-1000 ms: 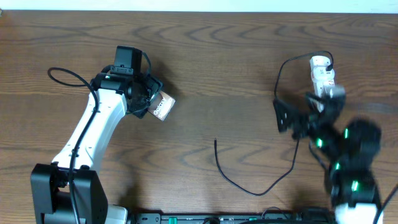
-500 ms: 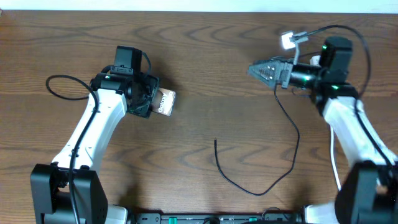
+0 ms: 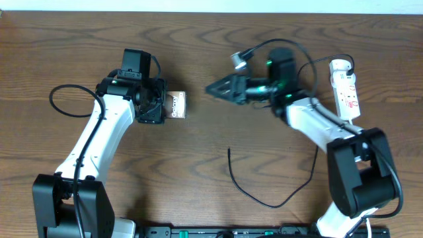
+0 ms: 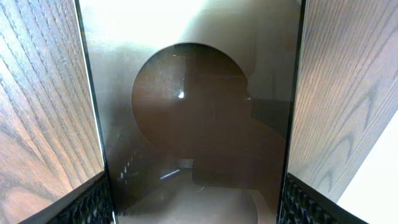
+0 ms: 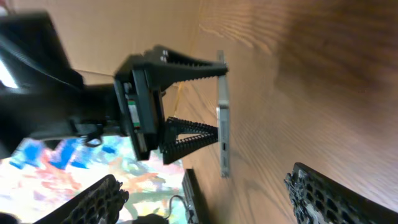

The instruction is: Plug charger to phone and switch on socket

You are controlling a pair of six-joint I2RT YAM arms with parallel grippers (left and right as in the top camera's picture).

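Note:
My left gripper (image 3: 162, 106) is shut on the phone (image 3: 176, 104), a dark slab with white lettering, at the left middle of the table. In the left wrist view the phone's glossy face (image 4: 193, 112) fills the space between the fingers (image 4: 93, 205). My right gripper (image 3: 213, 88) is open and empty, pointing left a short way right of the phone. In the right wrist view the phone (image 5: 222, 134) shows edge-on in the left gripper's black fingers (image 5: 186, 62). The charger (image 3: 264, 201) lies slack at the front middle, its plug tip (image 3: 229, 151) free. The socket (image 3: 346, 89) lies far right.
The charger cable (image 3: 310, 168) passes under the right arm toward the socket. A loop of the left robot's thicker black cable (image 3: 63, 99) lies at the far left. The table's back edge (image 3: 211, 12) meets a white wall.
My right arm has swung from the right side to the middle, its open gripper now pointing left at the phone. My left gripper has turned the phone slightly.

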